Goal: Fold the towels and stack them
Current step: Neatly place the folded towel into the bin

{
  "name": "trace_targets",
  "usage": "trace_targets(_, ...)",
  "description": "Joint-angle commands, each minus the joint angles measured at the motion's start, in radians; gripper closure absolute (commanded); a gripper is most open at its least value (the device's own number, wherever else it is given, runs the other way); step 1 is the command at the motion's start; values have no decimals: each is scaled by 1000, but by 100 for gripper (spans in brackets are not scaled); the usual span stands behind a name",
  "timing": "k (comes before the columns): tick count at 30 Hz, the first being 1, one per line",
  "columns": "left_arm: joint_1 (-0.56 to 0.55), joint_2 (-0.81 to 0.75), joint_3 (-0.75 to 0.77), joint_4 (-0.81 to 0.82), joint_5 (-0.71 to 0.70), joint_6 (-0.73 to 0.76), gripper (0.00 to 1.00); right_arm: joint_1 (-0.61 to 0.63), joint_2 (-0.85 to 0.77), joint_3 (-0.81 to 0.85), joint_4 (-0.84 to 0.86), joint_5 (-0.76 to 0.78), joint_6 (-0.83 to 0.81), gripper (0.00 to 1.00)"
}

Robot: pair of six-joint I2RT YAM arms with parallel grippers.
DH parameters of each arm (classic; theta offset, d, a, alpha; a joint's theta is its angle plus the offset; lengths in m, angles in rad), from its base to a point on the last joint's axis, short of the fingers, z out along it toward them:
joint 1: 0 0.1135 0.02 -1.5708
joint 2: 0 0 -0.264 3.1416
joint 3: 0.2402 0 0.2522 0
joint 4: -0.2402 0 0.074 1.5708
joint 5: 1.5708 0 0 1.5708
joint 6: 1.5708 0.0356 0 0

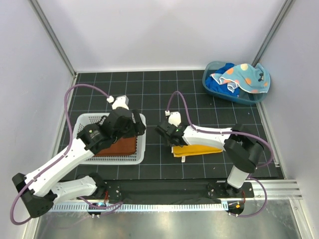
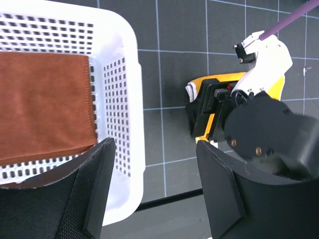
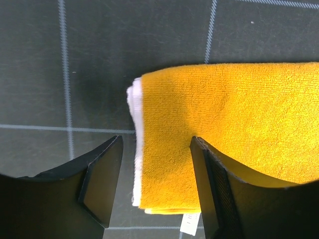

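Yellow towel point(image 3: 234, 129) looks soft, limp; pinch folded end. Right end effector point(image 3: 155, 144) spread over it; left end effector point(image 2: 155, 147) spread, empty.

From where I stand the two arms are built alike, with smooth white shells on the long links and chunky rounded black housings at the joints. The left arm point(image 1: 57, 167) and the right arm point(image 1: 209, 133) each trail a thin purple cable point(image 1: 82, 88) that ends in a small white plug point(image 1: 110, 98) by the wrist. Two brass-coloured screws point(image 2: 258, 150) sit on the right arm's black wrist housing. The left gripper point(image 2: 155, 149) has two broad matte-black fingers point(image 2: 97, 189), wedge-shaped with slanted tips, one face finely textured. The right gripper point(image 3: 155, 149) looks the same.
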Motion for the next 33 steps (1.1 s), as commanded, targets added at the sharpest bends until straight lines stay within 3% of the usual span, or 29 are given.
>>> trace_targets(1, 23, -49, -29, -25, 3, 22, 30, 6, 20, 39, -18, 47, 18, 36)
trace_targets(9, 39, -96, -41, -34, 16, 31, 29, 7, 100, 22, 5, -9, -3, 38)
trace_targets(12, 39, -109, -78, -14, 36, 17, 29, 7, 95, 7, 8, -13, -6, 46)
trace_targets(18, 40, -115, -145, 6, 41, -9, 30, 4, 114, -7, 31, -48, -34, 78)
trace_targets(19, 40, -117, -162, 17, 46, -13, 30, 1, 110, -12, 40, -68, -40, 88)
trace_targets(22, 40, -103, -211, 44, 55, -32, 30, -25, 72, -44, 95, -107, -43, 99)
trace_targets(29, 45, -40, -271, 92, 49, -53, 35, -134, -159, -161, 249, -266, -23, 99)
trace_targets(33, 69, 7, -273, 93, 27, -49, 41, -171, -285, -167, 249, -292, -21, 99)
